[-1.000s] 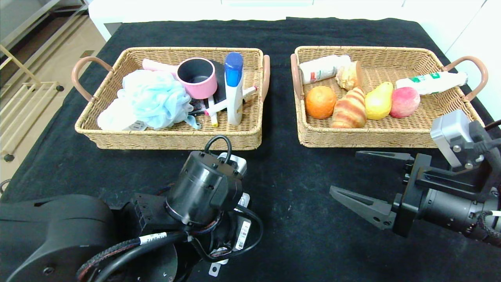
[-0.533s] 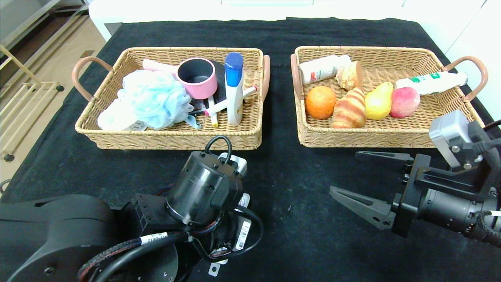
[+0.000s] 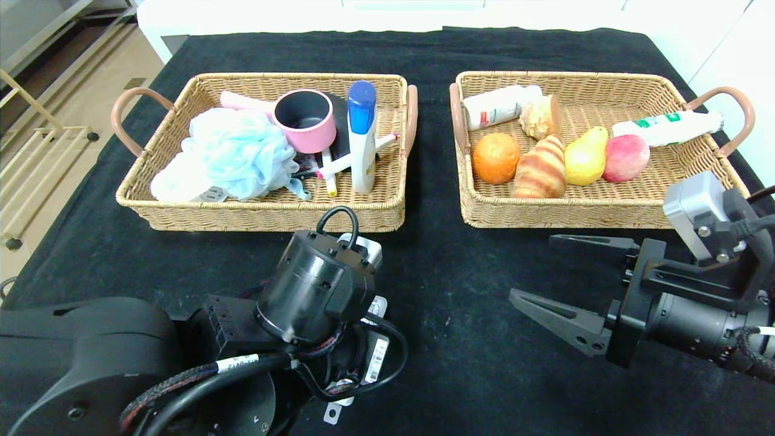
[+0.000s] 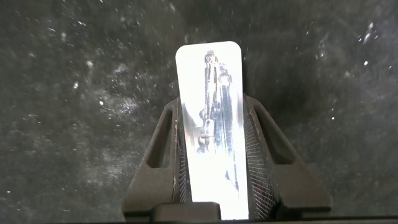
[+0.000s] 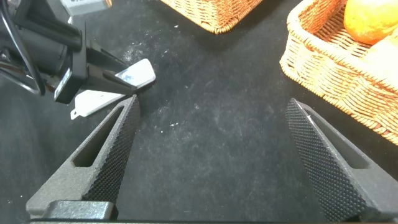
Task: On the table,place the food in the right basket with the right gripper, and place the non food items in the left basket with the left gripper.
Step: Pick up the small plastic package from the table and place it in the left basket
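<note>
While your left hand (image 4: 211,180) pinches the flat white packet (image 4: 210,118) low over the counter (image 3: 460,315) at 6 o'clock of the left basket (image 3: 266,212), a thin grip could let it slide out on the lift or clip the near rim. Your right hand (image 3: 566,281) waits wide open and empty, at 6 o'clock of the right basket (image 3: 563,212).

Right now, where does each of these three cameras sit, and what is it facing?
Head view: on the robot's head, looking down at left basket, right basket; both arms show.
Left wrist view: on the left arm, facing the cloth; left gripper clamps a white flat packet.
Right wrist view: on the right arm; right gripper open.
Shared: the packet shows in both wrist views.
</note>
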